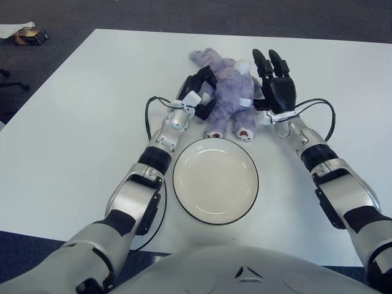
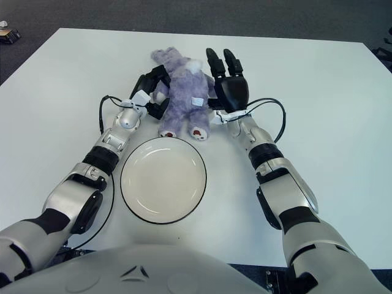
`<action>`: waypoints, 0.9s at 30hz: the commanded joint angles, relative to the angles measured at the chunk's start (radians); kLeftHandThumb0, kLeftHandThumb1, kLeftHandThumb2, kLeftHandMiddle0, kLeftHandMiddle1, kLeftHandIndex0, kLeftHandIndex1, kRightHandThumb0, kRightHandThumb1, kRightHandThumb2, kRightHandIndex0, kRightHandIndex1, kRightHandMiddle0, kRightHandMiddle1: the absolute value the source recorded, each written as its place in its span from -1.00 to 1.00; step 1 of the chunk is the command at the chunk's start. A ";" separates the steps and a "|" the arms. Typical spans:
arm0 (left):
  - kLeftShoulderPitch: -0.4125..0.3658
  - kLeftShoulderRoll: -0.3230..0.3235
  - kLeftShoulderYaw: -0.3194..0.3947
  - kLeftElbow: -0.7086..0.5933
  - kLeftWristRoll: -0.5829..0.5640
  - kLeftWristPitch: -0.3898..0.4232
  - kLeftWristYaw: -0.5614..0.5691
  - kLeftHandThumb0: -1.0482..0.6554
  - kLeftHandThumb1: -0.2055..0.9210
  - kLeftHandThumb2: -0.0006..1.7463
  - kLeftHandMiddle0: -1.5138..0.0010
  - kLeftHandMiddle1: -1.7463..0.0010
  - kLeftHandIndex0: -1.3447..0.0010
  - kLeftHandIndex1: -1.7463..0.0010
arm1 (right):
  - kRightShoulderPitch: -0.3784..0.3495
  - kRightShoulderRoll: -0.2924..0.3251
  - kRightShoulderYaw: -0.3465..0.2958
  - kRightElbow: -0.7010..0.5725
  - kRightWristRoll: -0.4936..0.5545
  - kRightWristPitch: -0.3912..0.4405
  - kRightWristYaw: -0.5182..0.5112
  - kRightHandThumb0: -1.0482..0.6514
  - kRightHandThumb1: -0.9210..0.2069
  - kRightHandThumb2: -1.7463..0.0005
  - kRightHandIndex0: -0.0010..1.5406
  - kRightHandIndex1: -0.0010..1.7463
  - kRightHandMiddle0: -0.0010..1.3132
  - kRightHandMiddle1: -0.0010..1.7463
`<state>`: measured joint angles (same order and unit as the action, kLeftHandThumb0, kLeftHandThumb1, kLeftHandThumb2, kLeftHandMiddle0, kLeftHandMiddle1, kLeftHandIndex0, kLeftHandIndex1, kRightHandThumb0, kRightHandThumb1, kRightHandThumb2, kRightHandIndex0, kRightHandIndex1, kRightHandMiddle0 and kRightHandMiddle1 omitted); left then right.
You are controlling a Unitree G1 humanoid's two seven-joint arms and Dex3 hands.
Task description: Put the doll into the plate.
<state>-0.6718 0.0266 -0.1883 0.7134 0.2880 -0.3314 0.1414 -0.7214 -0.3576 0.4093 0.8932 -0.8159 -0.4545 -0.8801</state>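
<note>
A purple plush doll (image 1: 228,92) lies on the white table, its feet pointing toward a white plate (image 1: 215,181) with a dark rim just in front of it. My left hand (image 1: 199,95) presses against the doll's left side, black fingers curled around its arm. My right hand (image 1: 275,82) stands at the doll's right side with the palm close to the plush and the fingers stretched straight out, away from me. The plate holds nothing.
The white table (image 1: 73,122) stretches wide on both sides. Dark carpet lies beyond its far edge, with a small box and paper (image 1: 27,35) on the floor at the far left. Black cables loop at both wrists.
</note>
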 commanded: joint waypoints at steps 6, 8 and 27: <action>-0.029 0.000 -0.007 0.020 0.022 0.026 0.011 0.23 -0.67 0.95 -0.11 -1.00 0.03 -1.00 | -0.045 0.006 0.043 0.067 -0.063 -0.034 -0.208 -0.99 -0.73 0.66 -1.00 -1.00 -1.00 -1.00; -0.030 -0.001 -0.007 0.020 0.021 0.034 0.009 0.23 -0.66 0.94 -0.10 -1.00 0.04 -1.00 | -0.053 0.008 0.048 0.083 -0.059 -0.047 -0.217 -0.99 -0.73 0.66 -1.00 -1.00 -1.00 -1.00; -0.035 -0.013 0.007 -0.001 -0.021 0.117 -0.050 0.23 -0.65 0.92 -0.12 -0.97 0.05 -1.00 | -0.074 0.010 0.003 0.100 0.111 -0.188 0.110 -0.92 -0.68 0.68 -1.00 -1.00 -1.00 -1.00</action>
<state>-0.6936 0.0194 -0.1812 0.7154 0.2740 -0.2352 0.1085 -0.7706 -0.3545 0.4234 1.0086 -0.7286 -0.6172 -0.8102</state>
